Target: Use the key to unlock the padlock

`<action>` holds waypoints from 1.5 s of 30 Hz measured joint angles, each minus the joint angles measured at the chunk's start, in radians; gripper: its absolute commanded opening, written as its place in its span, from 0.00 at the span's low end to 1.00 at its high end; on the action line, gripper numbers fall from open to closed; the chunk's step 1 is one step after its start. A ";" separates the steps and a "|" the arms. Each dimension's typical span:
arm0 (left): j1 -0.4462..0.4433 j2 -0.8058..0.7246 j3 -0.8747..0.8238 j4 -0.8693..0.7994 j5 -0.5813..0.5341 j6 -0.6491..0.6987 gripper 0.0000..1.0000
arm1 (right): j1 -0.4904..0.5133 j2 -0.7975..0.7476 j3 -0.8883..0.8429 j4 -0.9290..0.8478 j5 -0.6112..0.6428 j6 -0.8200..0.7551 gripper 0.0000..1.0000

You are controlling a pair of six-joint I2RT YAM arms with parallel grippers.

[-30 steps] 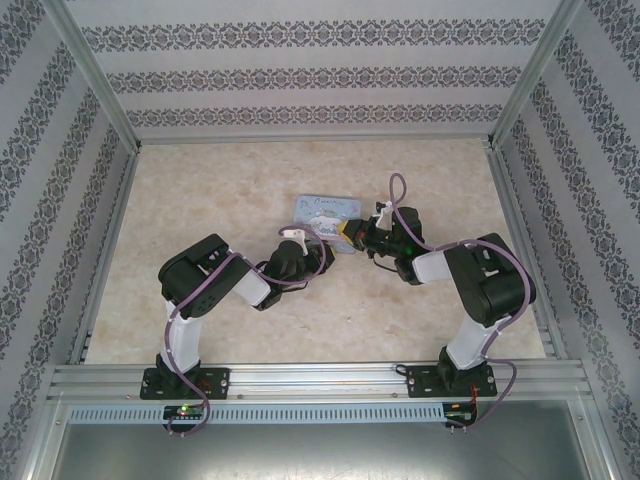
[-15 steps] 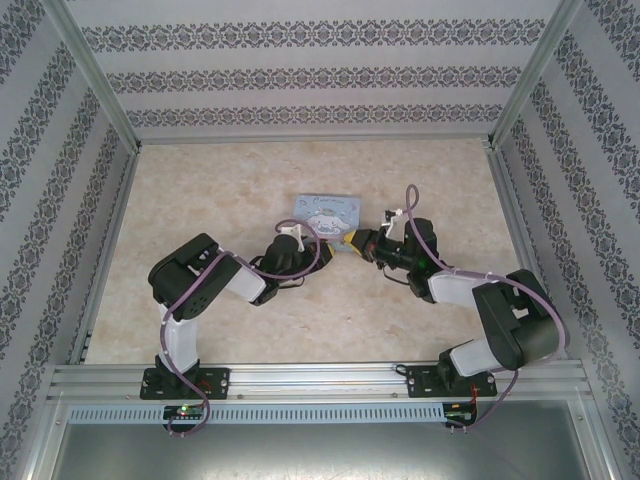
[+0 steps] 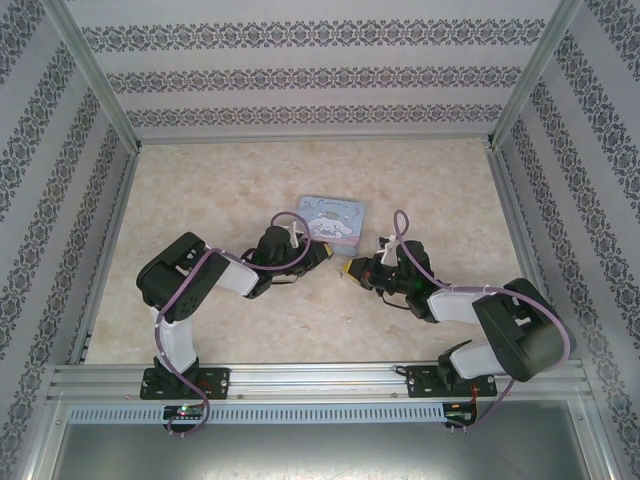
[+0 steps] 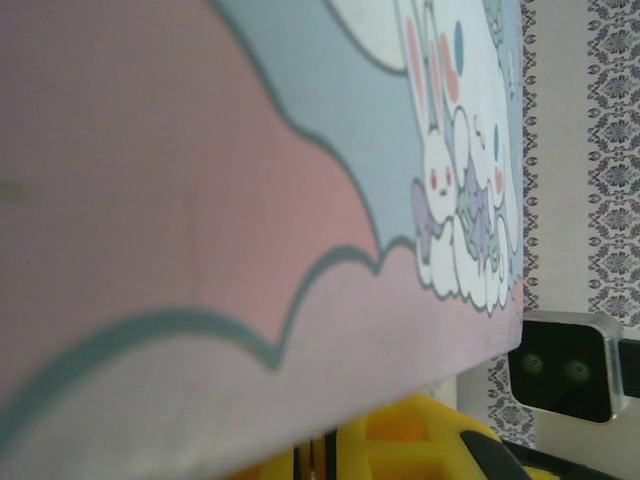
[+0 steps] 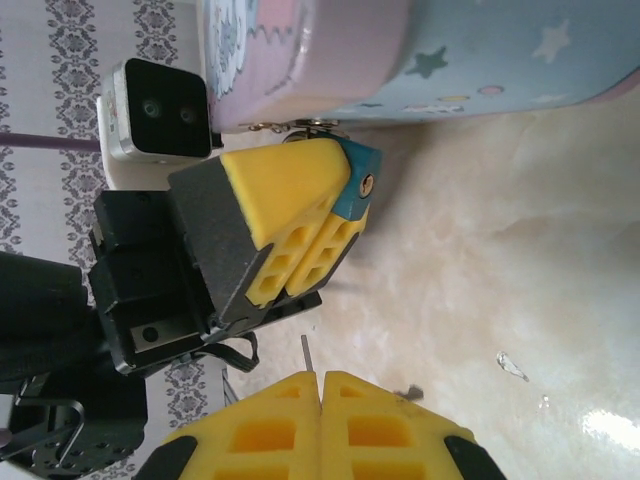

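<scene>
In the right wrist view my left gripper [image 5: 343,213] is shut on the small blue-teal padlock [image 5: 358,181]. Its thin metal shackle [image 5: 300,125] lies against the foot of the cartoon tin [image 5: 400,50]. My right gripper [image 5: 321,378] is shut on the key [image 5: 306,352], whose thin dark blade sticks out from between the yellow fingertips and points toward the padlock, a short gap away. From above, the left gripper [image 3: 322,252] and right gripper [image 3: 350,268] face each other just in front of the tin [image 3: 333,217].
The left wrist view looks closely at the tin's pink and blue face [image 4: 250,200], with the right wrist's camera [image 4: 565,365] beyond it. A small shiny scrap [image 5: 510,366] lies on the marble tabletop [image 3: 220,180]. Patterned walls enclose the table.
The right arm has folded lower and swung its gripper back toward the near edge, away from the tin. The left arm shifted slightly left, and its gripper stays by the tin.
</scene>
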 measured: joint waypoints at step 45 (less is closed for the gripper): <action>0.000 -0.001 0.000 0.047 0.057 -0.125 0.00 | -0.002 0.201 0.085 0.098 0.051 0.046 0.00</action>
